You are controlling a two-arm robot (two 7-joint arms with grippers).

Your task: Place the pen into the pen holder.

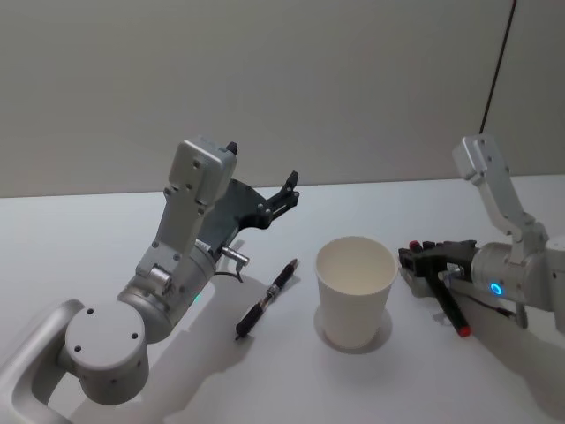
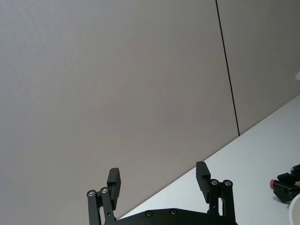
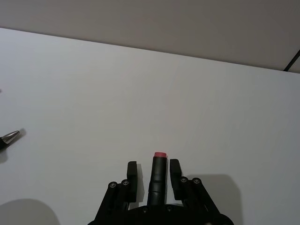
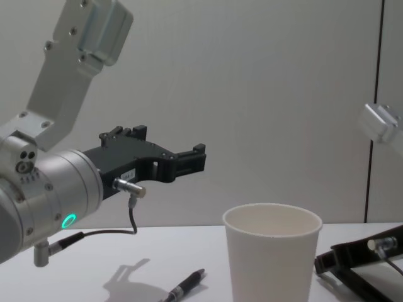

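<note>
Pen holder (image 1: 353, 296) (image 4: 272, 255): a plain white paper cup with a rolled rim and smooth matte walls tapering downward. It stands upright and open near the middle of the white tabletop (image 1: 97, 256), and the part of its inside that shows is bare.

Loose pen (image 1: 267, 299) (image 4: 186, 286): a slim black barrel with a glossy metallic tip. It lies flat on the tabletop just to the robot's left of the cup, apart from it, slanting from the near edge toward the far edge.

Right gripper (image 1: 408, 258) (image 3: 153, 164): black, with jointed linkage. It sits low over the tabletop on the cup's right side, close to the cup wall. Its jaws are partly open around a second pen (image 3: 158, 174), a black barrel with a pink-red end that runs lengthwise between them.

Black shaft (image 1: 452, 311): red-tipped, it slants from under this gripper toward the near edge.

Left gripper (image 1: 262, 166) (image 2: 158, 168): on a silver-grey arm, it hangs raised above the tabletop left of the cup, toward the far edge. Its jaws stand wide apart with nothing between them.
</note>
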